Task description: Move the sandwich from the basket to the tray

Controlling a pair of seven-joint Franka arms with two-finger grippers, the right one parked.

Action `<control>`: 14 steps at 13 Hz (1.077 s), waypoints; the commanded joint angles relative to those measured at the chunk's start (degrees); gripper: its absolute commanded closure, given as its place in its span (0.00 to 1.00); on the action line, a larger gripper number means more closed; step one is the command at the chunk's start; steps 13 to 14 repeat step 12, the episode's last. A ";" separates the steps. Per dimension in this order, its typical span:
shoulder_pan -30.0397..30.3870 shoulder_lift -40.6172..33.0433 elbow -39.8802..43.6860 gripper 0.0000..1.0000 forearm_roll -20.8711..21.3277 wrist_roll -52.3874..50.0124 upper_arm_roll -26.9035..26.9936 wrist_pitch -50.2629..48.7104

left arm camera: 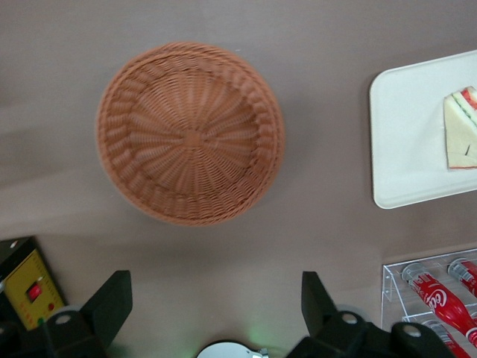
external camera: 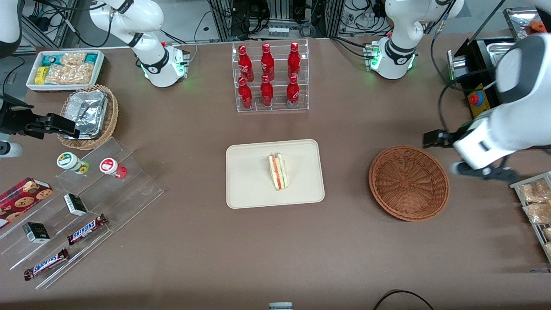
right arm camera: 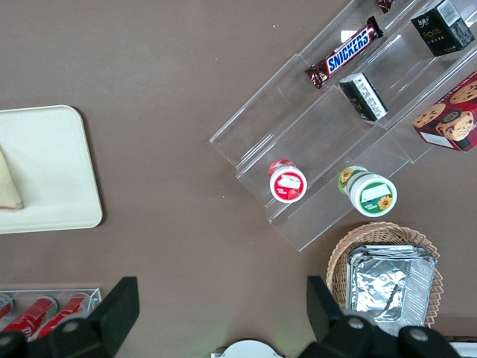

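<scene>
The sandwich (external camera: 278, 171) is a white wedge with red and green filling. It lies on the cream tray (external camera: 245, 189) at the table's middle, and shows at the frame edge in the left wrist view (left arm camera: 462, 130) on the tray (left arm camera: 402, 142). The reddish-brown wicker basket (external camera: 409, 183) stands empty beside the tray, toward the working arm's end; the left wrist view (left arm camera: 190, 134) shows its bare bottom. My left gripper (external camera: 447, 154) hangs above the table at the basket's rim, on the side toward the arm's base. Its fingers (left arm camera: 112, 302) are spread wide and hold nothing.
A clear rack of red bottles (external camera: 269, 77) stands farther from the front camera than the tray. A tray of packaged snacks (external camera: 536, 202) sits at the working arm's table edge. A yellow box with a red button (external camera: 475, 100) is near the arm's base.
</scene>
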 commanded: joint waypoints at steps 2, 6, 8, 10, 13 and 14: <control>3.32 -8.49 -6.59 0.00 0.20 0.95 -0.59 -1.06; 5.79 -14.65 -11.17 0.00 0.37 0.95 -1.21 -2.81; 7.19 -15.80 -10.48 0.00 1.68 0.95 -1.47 -5.53; 8.24 -16.50 -9.59 0.00 1.96 0.95 -1.47 -6.95; 8.43 -16.42 -9.59 0.00 1.96 0.95 -1.38 -6.86; 8.43 -16.42 -9.59 0.00 1.96 0.95 -1.38 -6.86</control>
